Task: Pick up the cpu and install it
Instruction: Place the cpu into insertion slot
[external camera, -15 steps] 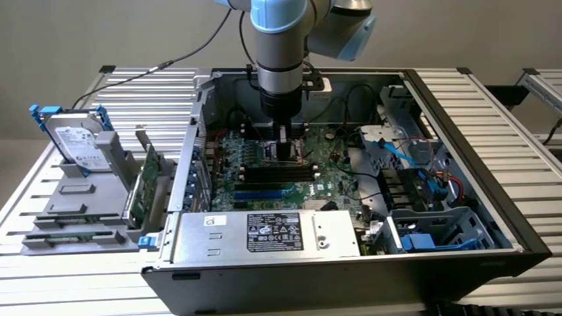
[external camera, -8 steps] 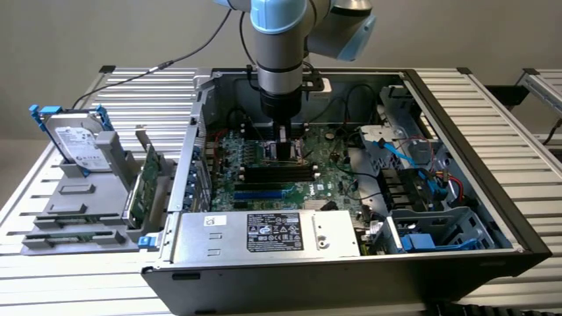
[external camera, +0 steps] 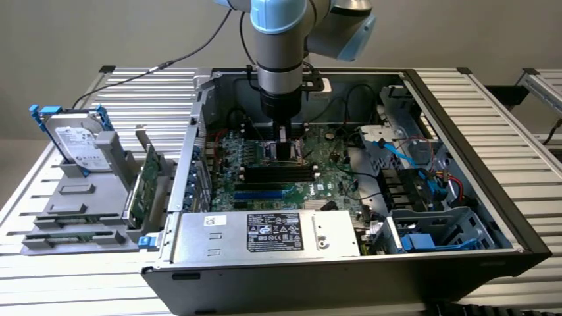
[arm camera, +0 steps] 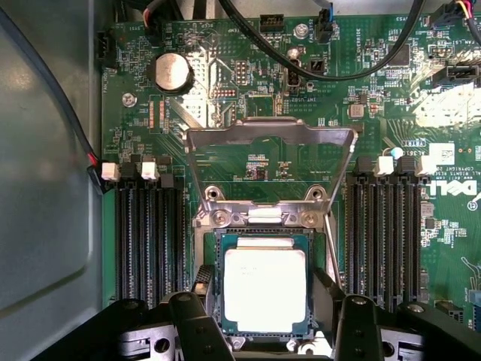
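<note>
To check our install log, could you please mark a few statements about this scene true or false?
1. The cpu lies in the motherboard socket. True.
2. The metal retention frame is shut over the cpu. False: it stands flipped open beyond the socket.
3. The end effector is clamped on the cpu. False: it is open, fingers apart on either side.
4. Black memory slots flank the socket on both sides. True.
5. The hard drive sits inside the case. False: it stands in a grey holder outside, on the exterior view's left.
</note>
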Controlling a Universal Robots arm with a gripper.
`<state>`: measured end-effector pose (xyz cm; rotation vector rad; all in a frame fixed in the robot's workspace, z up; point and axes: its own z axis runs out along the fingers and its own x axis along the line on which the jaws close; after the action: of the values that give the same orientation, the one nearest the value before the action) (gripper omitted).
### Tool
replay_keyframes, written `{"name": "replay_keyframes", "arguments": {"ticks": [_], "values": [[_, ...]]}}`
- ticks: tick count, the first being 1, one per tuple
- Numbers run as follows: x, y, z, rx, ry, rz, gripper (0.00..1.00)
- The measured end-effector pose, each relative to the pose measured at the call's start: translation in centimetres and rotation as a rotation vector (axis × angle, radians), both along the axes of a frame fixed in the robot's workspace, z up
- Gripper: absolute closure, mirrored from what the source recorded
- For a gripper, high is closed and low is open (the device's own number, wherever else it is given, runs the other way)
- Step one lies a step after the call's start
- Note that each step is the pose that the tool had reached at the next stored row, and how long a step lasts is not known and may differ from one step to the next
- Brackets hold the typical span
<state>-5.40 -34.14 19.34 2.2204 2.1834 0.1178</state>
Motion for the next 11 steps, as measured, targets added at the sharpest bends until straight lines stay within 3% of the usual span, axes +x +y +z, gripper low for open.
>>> {"name": "replay_keyframes", "arguments": {"ticks": [11], "values": [[0.00, 0.00, 0.35, -0.0103, 0.0000, 0.000, 0.38]]}}
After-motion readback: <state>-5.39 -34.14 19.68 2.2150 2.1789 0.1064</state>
